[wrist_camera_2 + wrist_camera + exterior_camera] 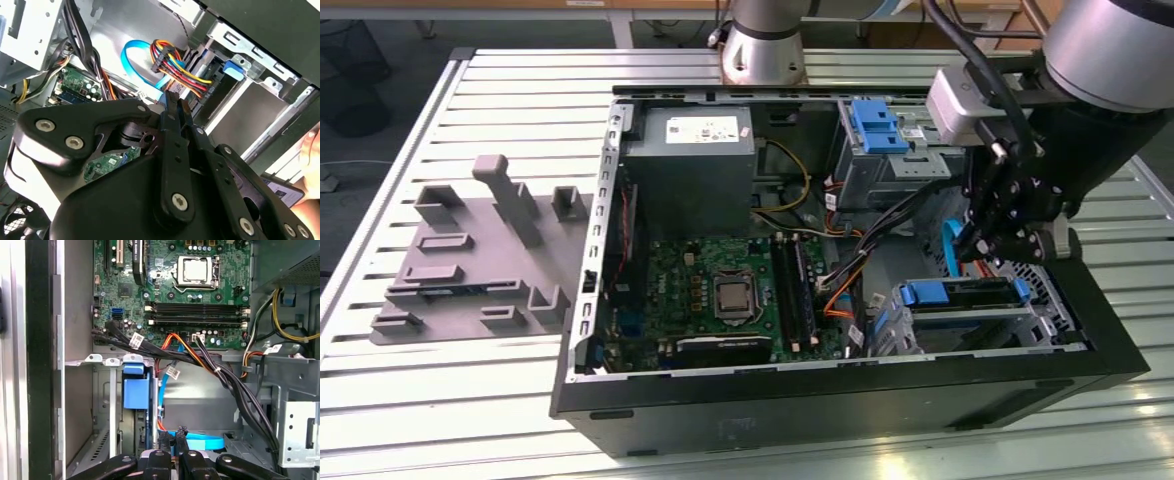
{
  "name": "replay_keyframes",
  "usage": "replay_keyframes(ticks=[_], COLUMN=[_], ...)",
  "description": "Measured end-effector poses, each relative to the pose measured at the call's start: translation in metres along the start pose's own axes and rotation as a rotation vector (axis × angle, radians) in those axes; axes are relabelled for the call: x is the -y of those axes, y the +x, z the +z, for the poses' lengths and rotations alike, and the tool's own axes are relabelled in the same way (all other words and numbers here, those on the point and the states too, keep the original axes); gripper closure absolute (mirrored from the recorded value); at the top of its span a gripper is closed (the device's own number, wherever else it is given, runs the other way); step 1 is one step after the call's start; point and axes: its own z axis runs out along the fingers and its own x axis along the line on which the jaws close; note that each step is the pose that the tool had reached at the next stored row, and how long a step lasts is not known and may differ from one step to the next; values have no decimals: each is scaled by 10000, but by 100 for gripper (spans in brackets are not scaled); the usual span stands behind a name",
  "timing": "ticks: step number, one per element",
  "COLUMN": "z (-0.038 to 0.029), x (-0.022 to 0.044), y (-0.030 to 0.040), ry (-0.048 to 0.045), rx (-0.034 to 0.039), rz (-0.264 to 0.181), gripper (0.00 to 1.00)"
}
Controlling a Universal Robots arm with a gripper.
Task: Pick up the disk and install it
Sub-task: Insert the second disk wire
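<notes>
Hovering inside the computer case (854,400), the gripper (997,248) has its fingers (165,442) pinched on the blue cable; the disk (961,293) appears already seated in its bay.

A slatted light metal table (480,400) fills the exterior view. An open black computer case (854,395) lies on its side at centre and right of the frame. At left, a grey moulded fixture (467,260) with upright posts rests directly on the slats, just beside the case.
</notes>
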Motion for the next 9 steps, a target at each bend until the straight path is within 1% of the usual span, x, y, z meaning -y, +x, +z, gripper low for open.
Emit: replay_keyframes(ticks=[3,6,9], z=[15,37,52], x=[-4,-6,-6], y=[37,42,68], ry=[2,3,4], rx=[-1,-1,0], rz=[0,0,1], gripper=[84,84,84])
